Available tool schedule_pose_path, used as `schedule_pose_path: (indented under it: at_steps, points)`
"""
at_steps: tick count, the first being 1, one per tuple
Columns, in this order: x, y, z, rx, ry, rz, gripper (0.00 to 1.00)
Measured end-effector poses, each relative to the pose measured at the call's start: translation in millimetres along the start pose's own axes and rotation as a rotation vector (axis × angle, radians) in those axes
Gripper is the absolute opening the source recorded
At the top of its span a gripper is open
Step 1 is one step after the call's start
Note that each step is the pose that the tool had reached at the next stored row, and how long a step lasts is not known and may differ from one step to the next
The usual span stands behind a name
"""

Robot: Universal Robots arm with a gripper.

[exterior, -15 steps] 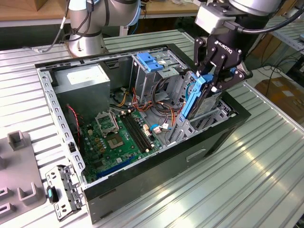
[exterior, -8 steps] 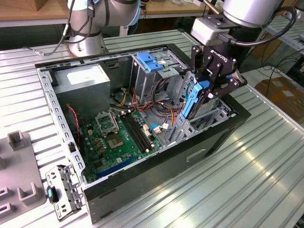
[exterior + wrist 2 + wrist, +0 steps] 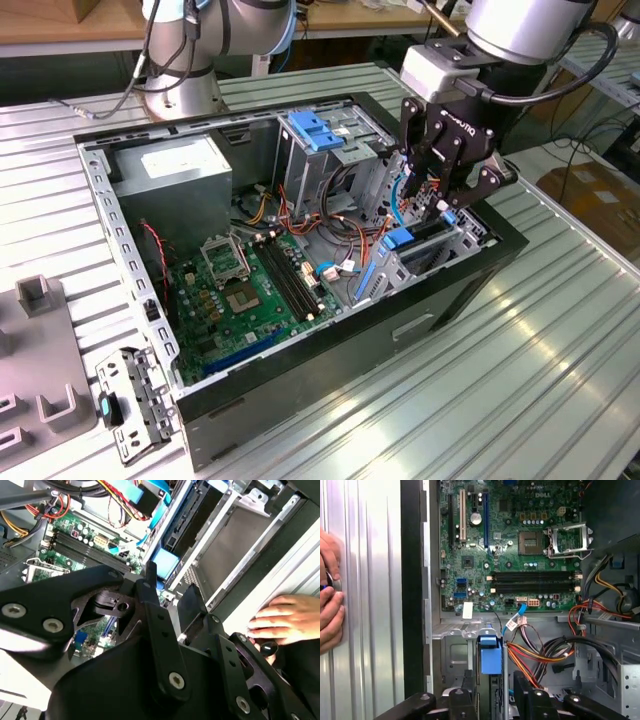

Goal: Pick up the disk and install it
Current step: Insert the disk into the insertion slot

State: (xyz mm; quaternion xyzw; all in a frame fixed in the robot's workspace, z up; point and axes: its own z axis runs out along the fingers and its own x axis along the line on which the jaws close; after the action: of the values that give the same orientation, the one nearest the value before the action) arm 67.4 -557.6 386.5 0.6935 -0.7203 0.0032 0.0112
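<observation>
Under the tool (image 3: 443, 205), the disk (image 3: 490, 660) shows its blue rails, its dark body visible between them in the bay (image 3: 452, 652). Beside the tool, a hand (image 3: 330, 605) on the bench (image 3: 370, 645) is cut off.

Bright even light; glare on ribbed table (image 3: 560, 330).

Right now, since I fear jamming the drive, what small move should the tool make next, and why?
Probably a slow, straight push further into the bay. The tool sits over the dark flat disk with blue plastic side rails, which stands on edge in the grey metal drive cage and may not be fully seated. Orange and red cables lie close beside it, so sideways drift seems risky.
</observation>
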Motion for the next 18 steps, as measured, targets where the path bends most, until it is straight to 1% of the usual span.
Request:
schedule_pose_path:
  at_steps: [2, 5, 8, 9, 11, 12, 18]
  points:
    - [0.0, 0.0, 1.5, 0.0000, -0.0004, 0.000, 0.44]
    - [-0.1, -0.1, 6.8, 0.0000, -0.0002, 0.000, 0.43]
    - [-0.3, -0.1, 12.5, 0.0000, -0.0002, 0.000, 0.24]
    - [-0.3, -0.1, 14.3, 0.0000, -0.0001, 0.000, 0.24]
    - [-0.4, -0.2, 18.2, 0.0000, -0.0001, 0.000, 0.12]
    - [-0.4, -0.2, 19.3, 0.0000, 0.0000, 0.000, 0.11]
    - [-0.3, -0.2, 19.4, 0.0000, 0.0001, 0.000, 0.11]
